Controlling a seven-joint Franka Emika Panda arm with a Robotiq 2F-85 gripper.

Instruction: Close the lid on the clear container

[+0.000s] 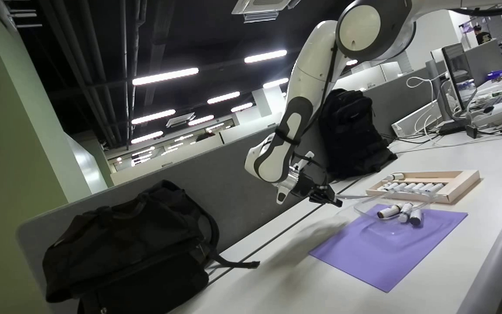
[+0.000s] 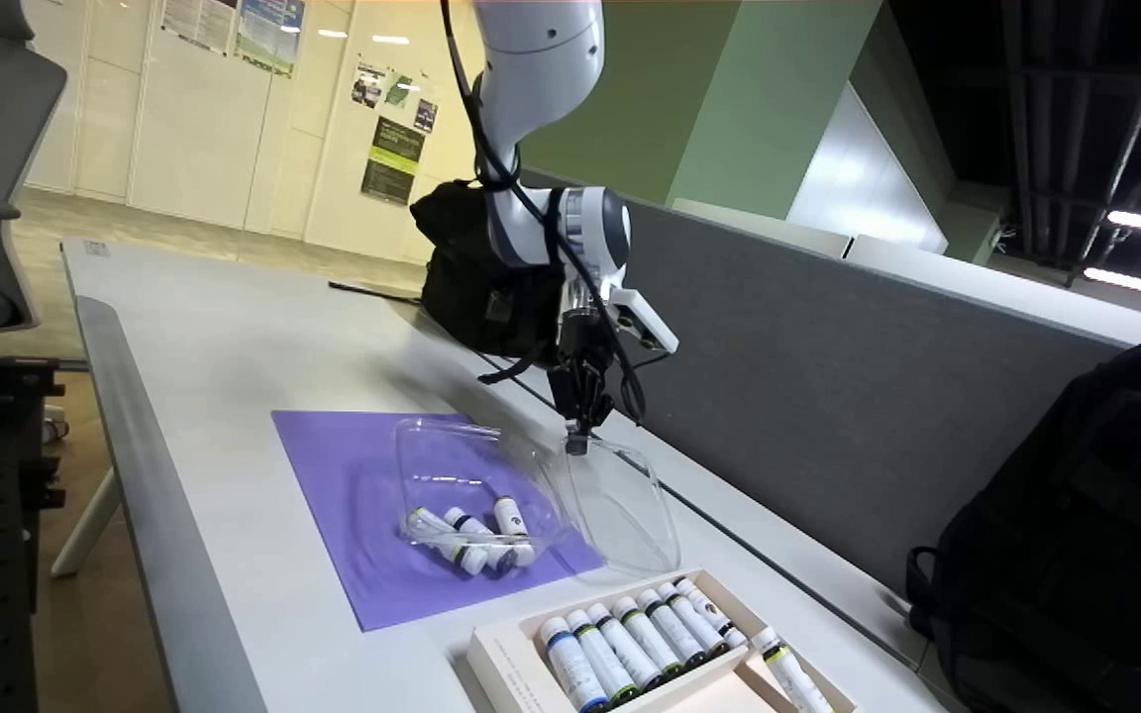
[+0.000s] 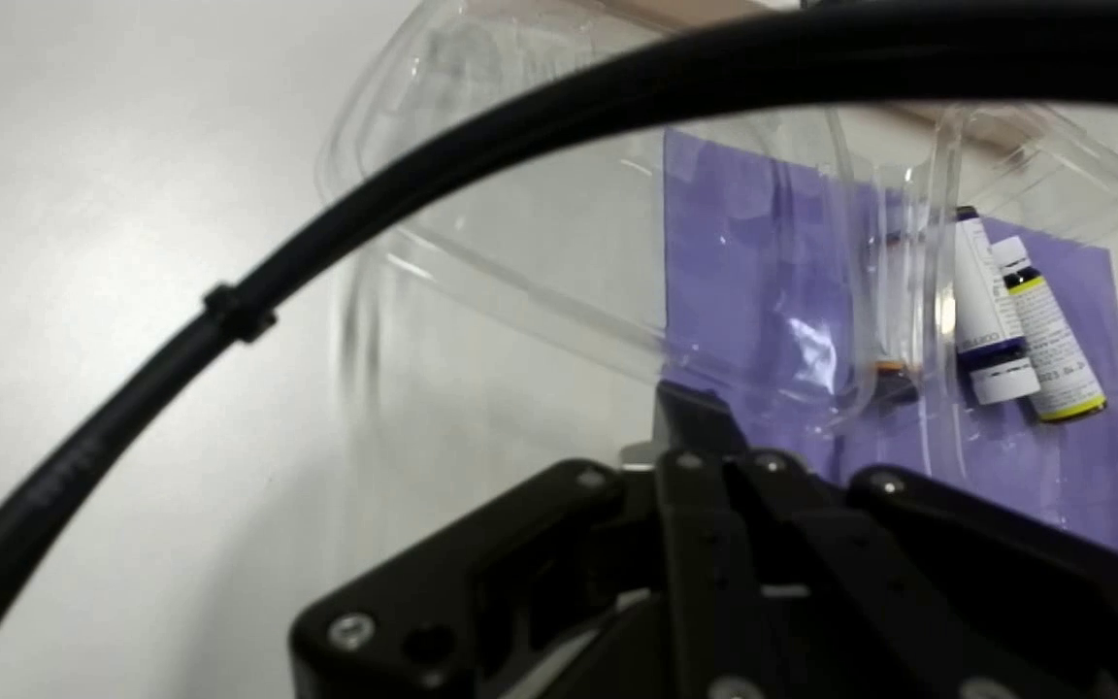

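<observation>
The clear container [image 2: 412, 480] sits on the purple mat with three small white-labelled bottles [image 2: 514, 520] in it. It also shows in an exterior view [image 1: 375, 237] and at the right of the wrist view [image 3: 942, 243]. Its thin see-through lid [image 2: 620, 515] stands open and tilted on the side toward the grey partition; it spans the upper middle of the wrist view [image 3: 530, 296]. My gripper [image 2: 577, 443] has its fingers together at the lid's outer edge, also in an exterior view [image 1: 337, 202] and the wrist view [image 3: 700, 417]. Whether the lid's edge is pinched cannot be told.
The purple mat [image 1: 381, 270] lies under the container. A beige wooden tray [image 2: 521, 668] with several bottles stands close to the lid. A grey partition [image 2: 828, 396] runs behind. Black backpacks [image 1: 133, 248] [image 1: 351, 135] stand along it. A black cable [image 3: 520, 126] crosses the wrist view.
</observation>
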